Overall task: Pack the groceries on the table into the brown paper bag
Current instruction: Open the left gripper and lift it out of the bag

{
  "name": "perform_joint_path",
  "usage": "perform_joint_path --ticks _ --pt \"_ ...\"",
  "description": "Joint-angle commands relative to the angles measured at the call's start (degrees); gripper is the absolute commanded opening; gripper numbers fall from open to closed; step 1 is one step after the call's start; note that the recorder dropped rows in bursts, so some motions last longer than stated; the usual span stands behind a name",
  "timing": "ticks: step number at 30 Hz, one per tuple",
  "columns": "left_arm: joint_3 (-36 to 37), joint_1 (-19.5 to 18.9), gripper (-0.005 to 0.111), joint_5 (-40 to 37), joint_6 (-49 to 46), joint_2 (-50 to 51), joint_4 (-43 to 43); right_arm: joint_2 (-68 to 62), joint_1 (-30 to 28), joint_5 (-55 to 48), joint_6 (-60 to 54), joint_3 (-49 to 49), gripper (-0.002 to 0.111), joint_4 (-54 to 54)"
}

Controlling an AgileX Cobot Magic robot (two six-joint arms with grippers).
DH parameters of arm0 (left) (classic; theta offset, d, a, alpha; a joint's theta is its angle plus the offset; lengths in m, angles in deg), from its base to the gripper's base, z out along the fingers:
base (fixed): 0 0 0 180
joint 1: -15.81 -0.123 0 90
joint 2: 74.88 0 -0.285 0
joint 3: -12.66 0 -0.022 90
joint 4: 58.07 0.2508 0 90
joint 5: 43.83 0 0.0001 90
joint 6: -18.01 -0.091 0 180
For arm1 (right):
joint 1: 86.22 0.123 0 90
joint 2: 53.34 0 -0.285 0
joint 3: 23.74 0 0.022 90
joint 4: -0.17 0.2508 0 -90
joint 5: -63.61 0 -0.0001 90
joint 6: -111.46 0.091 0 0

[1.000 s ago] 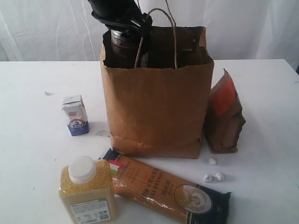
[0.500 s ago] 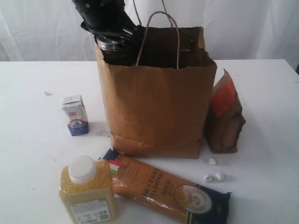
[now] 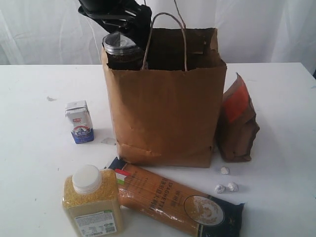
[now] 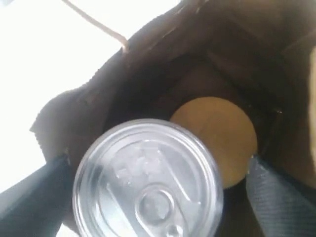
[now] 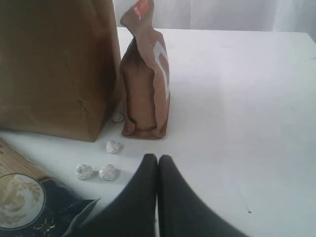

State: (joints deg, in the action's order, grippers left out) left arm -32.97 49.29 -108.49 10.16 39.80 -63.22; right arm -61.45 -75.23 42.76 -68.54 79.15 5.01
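Note:
The brown paper bag (image 3: 165, 118) stands upright in the middle of the table (image 3: 34, 98). A pull-tab tin (image 3: 121, 47) stands inside it at the left rim, its silver top (image 4: 148, 180) showing. My left gripper (image 3: 121, 28) hovers just above the tin, open, its fingers wide on either side with a gap to the tin. Beside the tin in the bag lies the gold lid of the jar (image 4: 217, 131). The milk carton (image 3: 79, 122), grain bottle (image 3: 91, 202), spaghetti pack (image 3: 173, 197) and pouch (image 3: 237, 123) sit around the bag. My right gripper (image 5: 158, 158) is shut and empty, low over the table near the pouch (image 5: 145, 84).
Three small foil balls (image 3: 225, 186) lie between the spaghetti pack and the pouch, close ahead of my right gripper's tips. The bag's twisted handles (image 3: 168, 29) stick up beside the left arm. White curtains hang behind the table.
The left gripper carried the tin leftward at the bag's mouth, widened its jaws and rose off the tin, which now stands free at the rim. The right gripper has not moved.

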Motion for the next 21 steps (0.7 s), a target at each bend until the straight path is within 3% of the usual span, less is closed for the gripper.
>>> perform_joint_path --ticks 1,21 --pt "-0.6 0.2 0.093 -1.0 0.6 -1.9 -1.4 0.3 -0.2 0.4 0.0 -0.1 0.000 -0.2" --pt "-0.6 0.2 0.091 -1.9 0.6 -5.0 -1.9 0.3 -0.2 0.4 1.3 -0.1 0.000 -0.3"
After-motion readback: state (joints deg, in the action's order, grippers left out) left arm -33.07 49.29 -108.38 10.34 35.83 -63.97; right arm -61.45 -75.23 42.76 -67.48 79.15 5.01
